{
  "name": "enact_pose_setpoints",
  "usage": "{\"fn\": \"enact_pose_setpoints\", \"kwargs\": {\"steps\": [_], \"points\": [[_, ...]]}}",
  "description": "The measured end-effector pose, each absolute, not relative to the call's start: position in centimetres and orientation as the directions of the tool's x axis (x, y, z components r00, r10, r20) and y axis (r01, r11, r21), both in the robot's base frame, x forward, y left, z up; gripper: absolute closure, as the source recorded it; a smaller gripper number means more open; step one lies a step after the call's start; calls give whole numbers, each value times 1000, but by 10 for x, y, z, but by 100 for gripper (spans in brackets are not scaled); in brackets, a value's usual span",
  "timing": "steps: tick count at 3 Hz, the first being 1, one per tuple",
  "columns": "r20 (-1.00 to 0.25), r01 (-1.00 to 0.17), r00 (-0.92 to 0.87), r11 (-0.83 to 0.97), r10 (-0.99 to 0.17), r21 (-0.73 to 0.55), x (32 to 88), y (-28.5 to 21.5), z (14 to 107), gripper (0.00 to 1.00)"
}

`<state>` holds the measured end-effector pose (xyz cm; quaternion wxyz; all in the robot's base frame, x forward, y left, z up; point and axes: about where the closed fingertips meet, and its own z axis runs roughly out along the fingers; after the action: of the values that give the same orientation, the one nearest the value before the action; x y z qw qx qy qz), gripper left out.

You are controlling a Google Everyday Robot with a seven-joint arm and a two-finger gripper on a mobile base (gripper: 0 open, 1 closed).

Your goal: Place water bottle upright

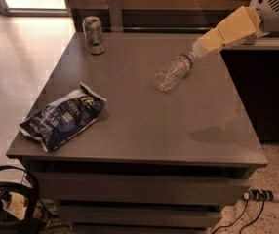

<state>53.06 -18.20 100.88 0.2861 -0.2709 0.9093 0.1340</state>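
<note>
The water bottle (171,72) is a small clear ribbed bottle. It lies on its side on the grey table (144,126), right of the middle, with its cap end pointing up and to the right. My arm reaches in from the upper right as a tan gripper finger under a white round housing (276,1). The fingertip (201,46) is at the lower left of that finger, just above and right of the bottle's cap end. It does not touch the bottle.
A silver drink can (94,34) stands upright at the table's far left corner. A dark blue chip bag (63,116) lies near the front left. A dark counter (266,82) borders the right side. Headphones (3,199) and a power strip (264,195) lie on the floor.
</note>
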Motion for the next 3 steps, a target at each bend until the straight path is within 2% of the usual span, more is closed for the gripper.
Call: {"fn": "enact_pose_setpoints", "kwargs": {"steps": [1, 2, 3], "points": [[-604, -541, -711, 829, -360, 142, 537, -185, 1004, 0], [-567, -391, -803, 879, -182, 271, 547, -194, 992, 0], [-509, -231, -859, 933, -61, 277, 554, -197, 983, 0]]}}
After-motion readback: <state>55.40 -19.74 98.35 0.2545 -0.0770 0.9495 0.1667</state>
